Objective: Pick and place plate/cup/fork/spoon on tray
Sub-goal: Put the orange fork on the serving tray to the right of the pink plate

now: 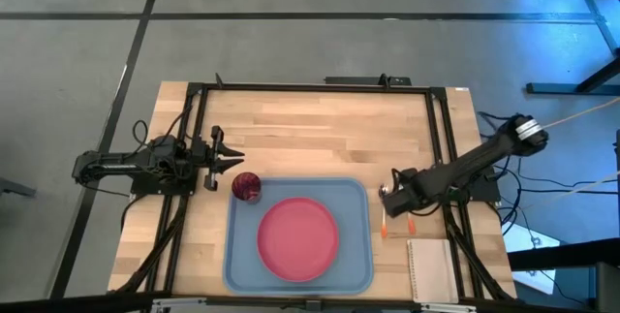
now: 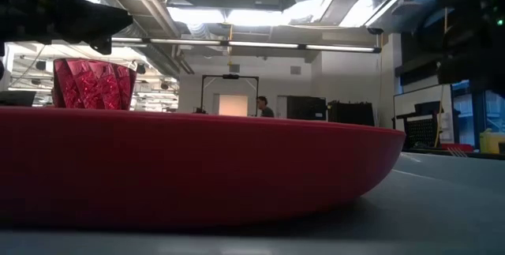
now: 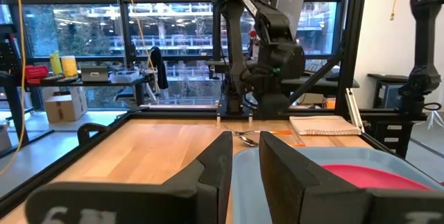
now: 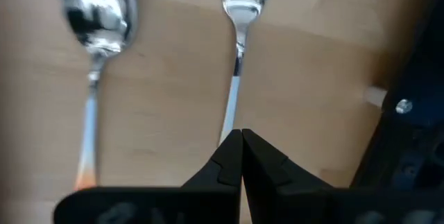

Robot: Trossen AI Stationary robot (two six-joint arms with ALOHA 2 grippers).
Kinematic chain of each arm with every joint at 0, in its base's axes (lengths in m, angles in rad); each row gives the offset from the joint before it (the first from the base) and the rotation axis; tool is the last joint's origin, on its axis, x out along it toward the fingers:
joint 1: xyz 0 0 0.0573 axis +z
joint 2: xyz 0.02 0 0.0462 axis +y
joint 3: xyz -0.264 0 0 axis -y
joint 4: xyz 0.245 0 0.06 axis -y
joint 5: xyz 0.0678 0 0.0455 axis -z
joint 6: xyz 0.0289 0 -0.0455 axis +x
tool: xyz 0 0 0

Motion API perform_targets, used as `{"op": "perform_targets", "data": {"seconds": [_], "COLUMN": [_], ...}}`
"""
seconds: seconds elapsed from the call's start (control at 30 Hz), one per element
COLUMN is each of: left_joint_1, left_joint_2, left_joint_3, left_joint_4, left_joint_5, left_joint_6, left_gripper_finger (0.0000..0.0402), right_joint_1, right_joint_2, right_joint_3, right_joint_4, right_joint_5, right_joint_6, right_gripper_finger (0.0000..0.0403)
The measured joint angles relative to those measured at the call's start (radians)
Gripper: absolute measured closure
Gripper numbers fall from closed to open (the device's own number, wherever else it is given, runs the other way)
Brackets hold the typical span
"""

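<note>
Steel tines on a thin orange handle — the fork [image 4: 236, 57] lies on the wooden surface [image 1: 320, 129] just right of the tray [image 1: 360, 255], beside the spoon [image 4: 97, 37]. My right tool [image 4: 241, 156] sits clenched over its neck. It's light, stiff and slippery, so I'd pinch the handle. Left tool [image 1: 224, 158] waits, released, near the cup [image 1: 246, 187] — plate [image 1: 297, 238] already on the tray.

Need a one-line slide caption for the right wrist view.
Right pincer shut above the fork handle, the spoon lying alongside on the wooden table.
</note>
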Motion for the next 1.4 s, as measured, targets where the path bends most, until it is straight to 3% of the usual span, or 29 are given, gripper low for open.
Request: {"op": "perform_targets", "data": {"seconds": [0.2,0.4,1.07,1.3,1.4], "left_joint_1": [0.000,0.000,0.000,0.000,0.000], "left_joint_2": [0.000,0.000,0.000,0.000,0.000], "left_joint_3": [0.000,0.000,0.000,0.000,0.000], "left_joint_4": [0.000,0.000,0.000,0.000,0.000], "left_joint_5": [0.000,0.000,-0.001,-0.001,-0.001], "left_joint_6": [0.000,0.000,0.000,0.000,0.000], "left_gripper_finger": [0.0335,0.0335,0.0335,0.0335,0.0335], "right_joint_1": [-0.003,-0.006,-0.014,-0.014,-0.014], "right_joint_2": [0.066,0.068,0.068,0.068,0.068], "right_joint_3": [0.000,0.000,0.000,0.000,0.000], "right_joint_4": [-0.007,-0.112,-0.092,-0.044,-0.010], "right_joint_5": [-0.007,0.109,0.129,0.291,0.314], "right_joint_6": [-0.001,-0.010,-0.001,0.054,0.049], "right_gripper_finger": [0.0387,0.0387,0.0386,0.0386,0.0386]}}
